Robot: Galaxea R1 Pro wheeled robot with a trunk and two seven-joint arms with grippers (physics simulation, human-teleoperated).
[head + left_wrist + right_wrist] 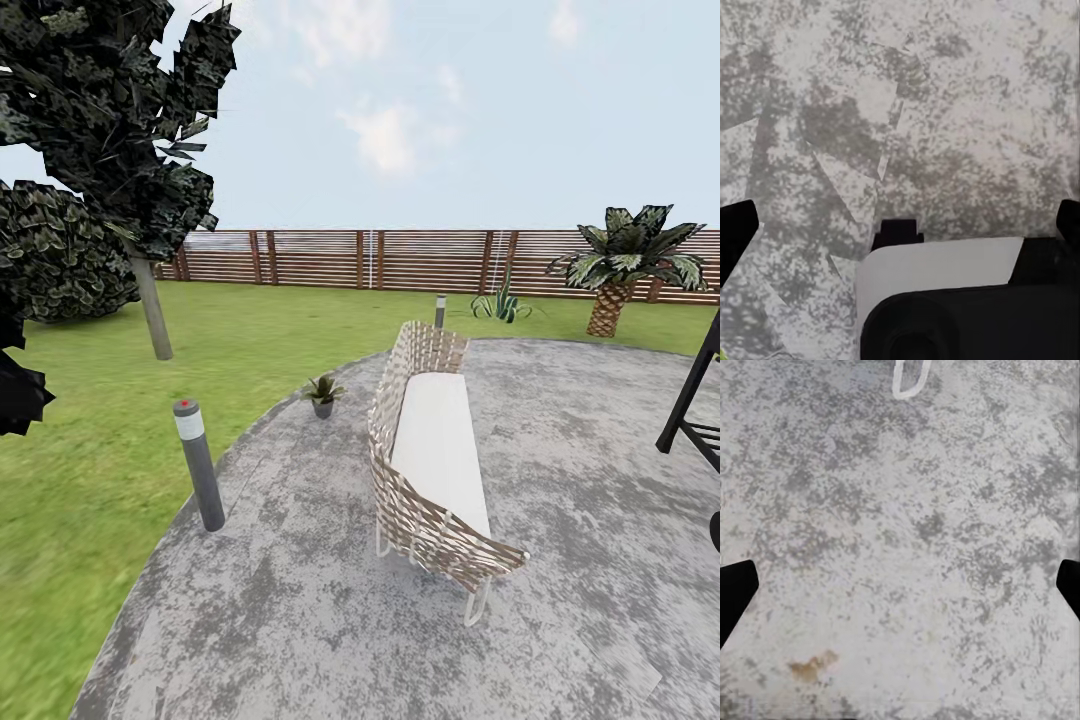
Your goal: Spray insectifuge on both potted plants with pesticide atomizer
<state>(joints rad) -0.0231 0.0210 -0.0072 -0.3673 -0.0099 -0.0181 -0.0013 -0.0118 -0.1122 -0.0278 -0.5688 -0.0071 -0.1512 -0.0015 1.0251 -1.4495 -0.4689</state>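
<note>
**Out on the patio, one potted plant ahead**

From the head camera I take the wicker bench [432,465] with its white cushion as my landmark. It stands on the round grey stone patio [300,620], its woven back turned toward the lawn [90,470]. Just beyond the bench's far end, to its left at the patio's edge, sits one potted plant [322,393], a small rosette of pointed leaves in a grey pot. I can make out no whitish specks on it from here (it is too small to tell). Nearer me and further left of the bench, a short grey bollard light [200,465] with a red dot on top stands where stone meets grass. A second bollard [440,310] shows behind the bench. Further back runs the brown slat fence [400,258], with a spiky agave clump [502,303] and a palm [625,262] before it, to the bench's right. A dark tree [110,120] rises left of the bench, and a black frame [695,400] cuts in at the right edge.

In the left wrist camera I see mottled stone, the left gripper [900,225] with its dark fingertips standing far apart at either side, nothing between them, and part of the robot's white and black body [945,300].

In the right wrist camera the right gripper [900,585] likewise has its fingertips spread wide over bare stone, near a white bench leg [909,379].
</note>
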